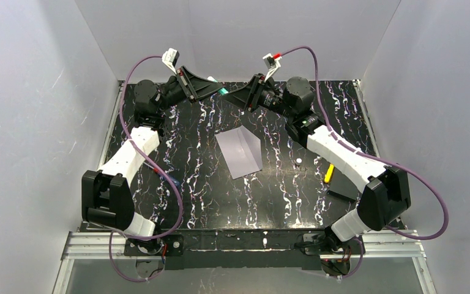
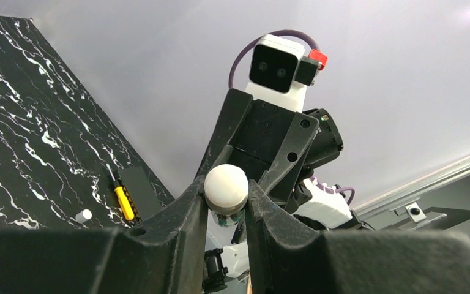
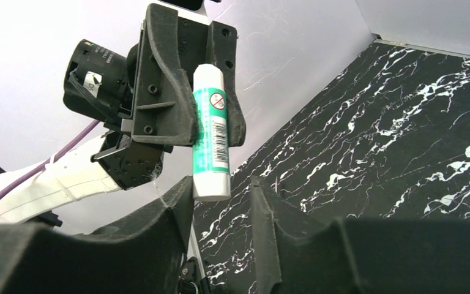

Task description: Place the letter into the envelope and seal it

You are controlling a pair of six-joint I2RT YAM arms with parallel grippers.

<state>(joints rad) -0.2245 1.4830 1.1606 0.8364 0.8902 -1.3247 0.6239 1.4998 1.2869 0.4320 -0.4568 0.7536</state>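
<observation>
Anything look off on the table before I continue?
The envelope lies skewed mid-table, and a small white cap-like piece sits loose to the right of it. The glue stick is up in the left gripper, off the table.

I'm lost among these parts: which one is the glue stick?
Look at the far end of the black marbled table, where both arms nearly meet. The glue stick is clamped in the left gripper: a white tube with a green barcoded label, held aloft unlike the yellow tool.
</observation>
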